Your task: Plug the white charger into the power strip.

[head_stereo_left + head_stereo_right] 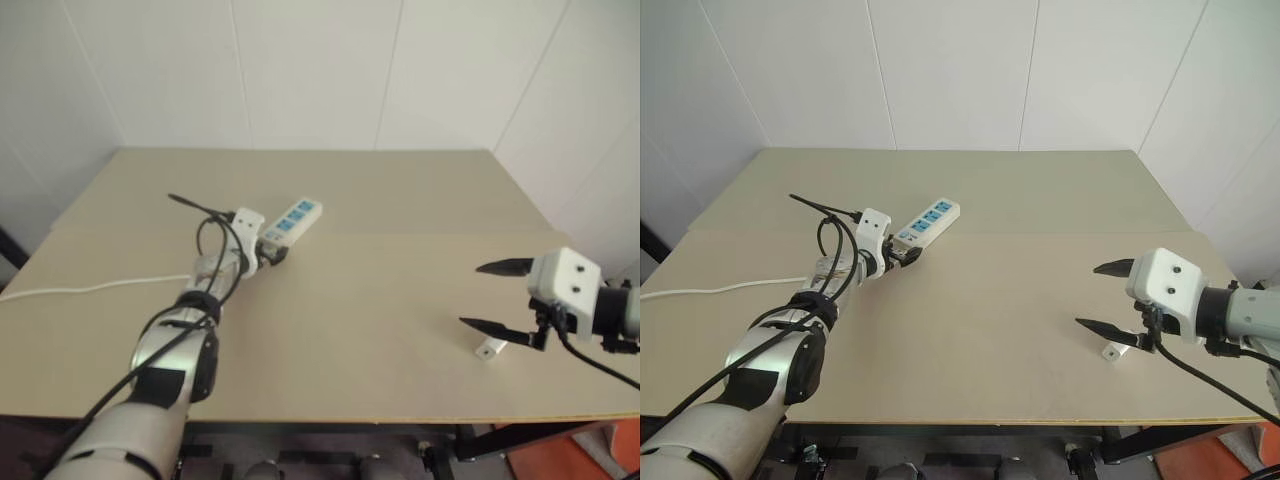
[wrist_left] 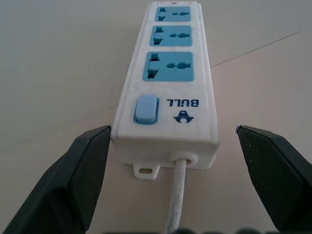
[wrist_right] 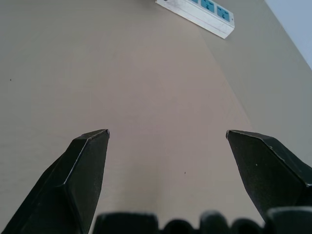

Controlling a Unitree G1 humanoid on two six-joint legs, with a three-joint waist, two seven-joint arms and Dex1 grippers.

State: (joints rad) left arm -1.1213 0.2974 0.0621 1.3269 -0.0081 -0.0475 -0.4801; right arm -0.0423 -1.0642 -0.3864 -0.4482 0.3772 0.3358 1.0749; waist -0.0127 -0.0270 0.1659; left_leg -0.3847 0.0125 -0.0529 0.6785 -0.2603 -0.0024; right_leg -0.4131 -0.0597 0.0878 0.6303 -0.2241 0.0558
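Observation:
The power strip (image 1: 295,220) lies mid-table, a long white bar with three blue socket faces (image 2: 168,66) and a blue switch (image 2: 146,109). My left gripper (image 2: 173,129) is open, and the strip's switch end sits between its fingers; one finger (image 2: 83,170) is close against the strip's corner, the other stands well clear. The white charger (image 1: 1112,352) lies on the table near the front right edge. My right gripper (image 1: 1088,296) hovers open and holds nothing, well above the table. In the right wrist view the strip (image 3: 200,12) shows far off.
The strip's white cord (image 1: 90,288) runs left across the beige table (image 1: 380,290) and off its left edge. White walls stand behind and to the right. The table's front edge (image 1: 1040,420) is close to the charger.

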